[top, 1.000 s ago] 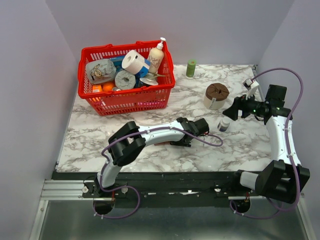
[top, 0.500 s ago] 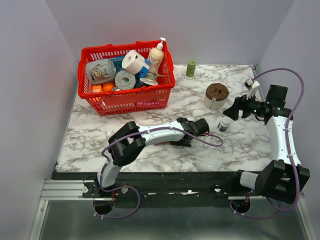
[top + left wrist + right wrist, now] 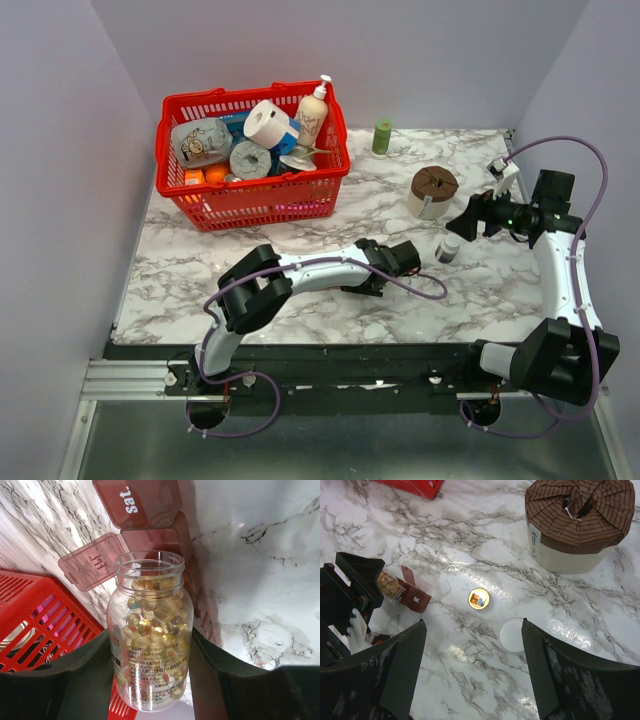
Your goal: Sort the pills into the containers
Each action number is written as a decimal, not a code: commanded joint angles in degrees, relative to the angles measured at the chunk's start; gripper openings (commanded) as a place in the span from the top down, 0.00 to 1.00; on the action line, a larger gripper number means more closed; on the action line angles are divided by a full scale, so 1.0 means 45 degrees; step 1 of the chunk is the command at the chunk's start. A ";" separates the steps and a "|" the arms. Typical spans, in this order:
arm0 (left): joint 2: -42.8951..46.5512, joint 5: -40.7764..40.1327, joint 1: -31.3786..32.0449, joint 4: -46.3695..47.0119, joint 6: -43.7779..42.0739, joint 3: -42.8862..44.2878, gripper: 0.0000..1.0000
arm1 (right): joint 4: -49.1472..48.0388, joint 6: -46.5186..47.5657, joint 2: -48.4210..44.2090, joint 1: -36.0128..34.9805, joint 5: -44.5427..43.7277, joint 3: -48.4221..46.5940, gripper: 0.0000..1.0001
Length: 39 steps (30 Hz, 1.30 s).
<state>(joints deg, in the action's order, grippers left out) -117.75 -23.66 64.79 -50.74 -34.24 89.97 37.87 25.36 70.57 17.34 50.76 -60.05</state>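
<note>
- Table [image 3: 500,290] of marbled white is laid under everything, and a red basket [image 3: 250,205] at its far left is taken as the marker for all places below.
- On the near side of the basket, just past its right front corner, the left gripper [image 3: 397,257] is found. It is closed narrowly around a clear bottle [image 3: 150,645], which is held uncapped with its mouth pointing away from the wrist.
- Well to the right of the basket the right gripper [image 3: 468,220] is seen, spread wide with nothing held, above a white-capped bottle [image 3: 512,635].
- A brown-topped tub [image 3: 432,192] is stood to the right of the basket, between it and the right gripper.
- The containers [image 3: 152,536], a maroon strip, are laid in front of the basket's right corner, mostly hidden beneath the left gripper. The lid marked Sat is shut and its neighbour is thrown open.
- The pills [image 3: 150,612] are heaped inside the clear bottle. None can be made out in any compartment.
- An open compartment is placed just beyond the bottle's mouth, and the strip's long axis is run roughly in line with the bottle, passing along its right side. The left arm is by far the nearer, so a forward tip of the bottle is judged to be what is called for.
</note>
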 commanded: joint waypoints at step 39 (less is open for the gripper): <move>0.9721 0.5120 -0.2132 1.0826 0.4150 -0.8817 1.00 | 0.0218 0.0438 0.0354 0.0150 0.0516 0.0200 0.11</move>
<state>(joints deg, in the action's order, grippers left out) -81.28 -8.51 58.37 -17.30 -23.03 57.69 38.26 26.11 71.64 17.39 50.96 -59.90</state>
